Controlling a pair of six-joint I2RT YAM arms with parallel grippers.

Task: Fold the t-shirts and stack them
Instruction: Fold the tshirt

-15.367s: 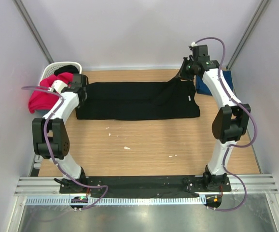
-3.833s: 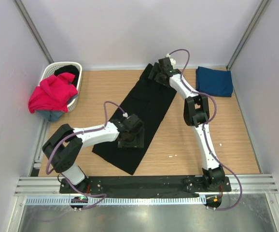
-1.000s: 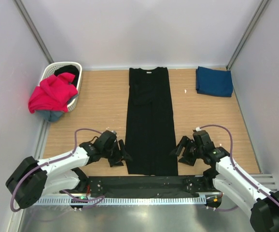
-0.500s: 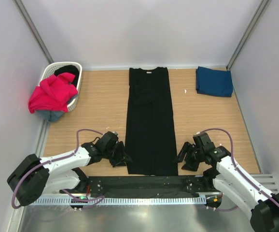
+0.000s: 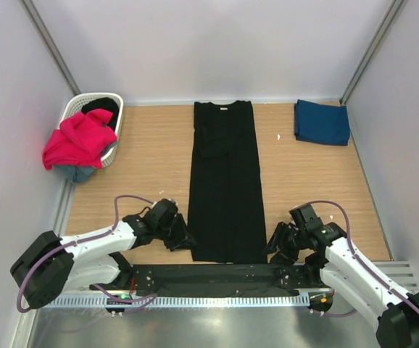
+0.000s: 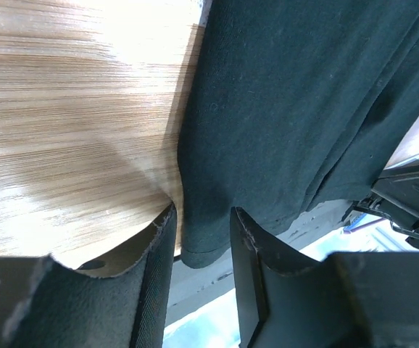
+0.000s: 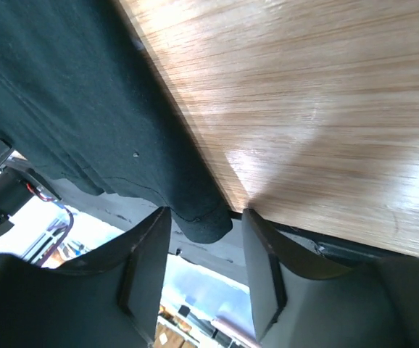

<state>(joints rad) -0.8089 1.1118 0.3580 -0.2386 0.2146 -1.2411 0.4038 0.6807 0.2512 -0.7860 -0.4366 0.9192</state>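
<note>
Black t-shirt [image 5: 226, 181] is laid mid-table [image 5: 144, 167] as a long narrow strip, collar at the far edge and hem at the near edge by the arm bases. The left claw [image 5: 183, 238] is set at the hem's left corner and the right claw [image 5: 276, 245] at its right corner. In both wrist views the fingers [image 6: 159, 268] are spread with a hem corner between them, so both claws are read as released, nothing grasped yet.

Step in hand, as judged: hem corners to be pinched, then carried toward the collar for a crosswise fold.
- All layers at each corner should be taken, not just the top one.
- Both claws should be clenched together and lifted level, else the strip gets skewed.
- Corners should be seated deep enough between the fingers, since the cloth is limp and slips.

Hard to make out:
- Hem edge vs. the dark base plate, black on black from above.
- No. of layers in the strip.
- Whether a finger is under the cloth at either corner.
- Chest mark not visible.

The navy shirt [image 5: 322, 122] lies folded far right. The magenta shirt [image 5: 79, 141] is draped on the basket [image 5: 75, 105], with dark cloth behind it unidentified.
</note>
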